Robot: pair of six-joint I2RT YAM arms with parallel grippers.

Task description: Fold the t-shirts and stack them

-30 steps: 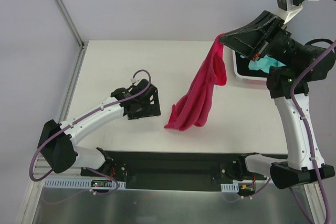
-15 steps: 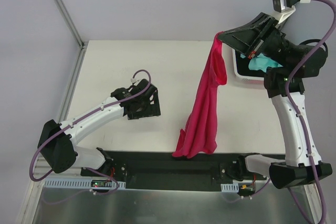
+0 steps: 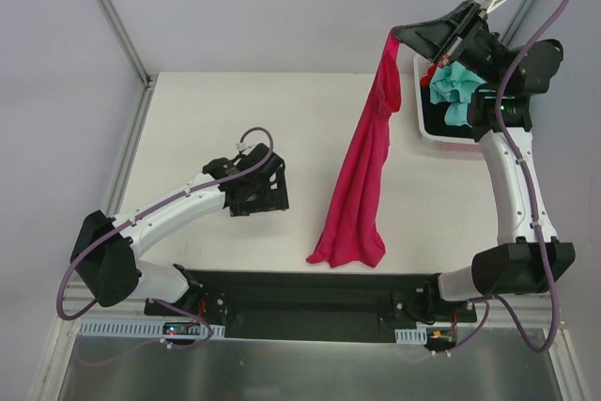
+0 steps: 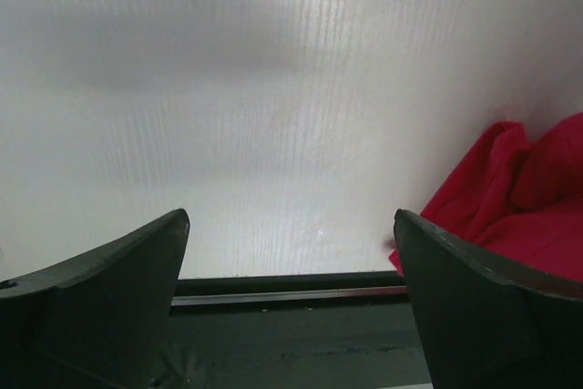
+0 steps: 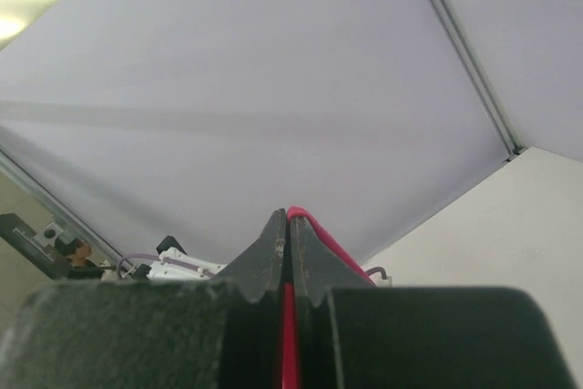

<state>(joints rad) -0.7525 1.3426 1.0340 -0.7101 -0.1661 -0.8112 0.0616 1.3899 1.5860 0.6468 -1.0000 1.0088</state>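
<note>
Two tools are in view. At left, the left tool (image 3: 255, 185) hovers low over the worktop (image 3: 197, 119), jaws wide apart and holding nothing. At centre, the magenta t-shirt (image 3: 362, 176) hangs as a long twisted rope, with its lower end bunched on the worktop near the front edge. At right, the raised right tool (image 3: 406, 37) is clamped on the shirt's top. Beside it, a teal t-shirt (image 3: 455, 86) lies in the white basket (image 3: 441, 137).

Risks: the thin pinch may slip under the cloth's weight, and the twisted cloth may land bunched.

Worktop: plain matte white. Room: pale grey panel walls with metal struts.
</note>
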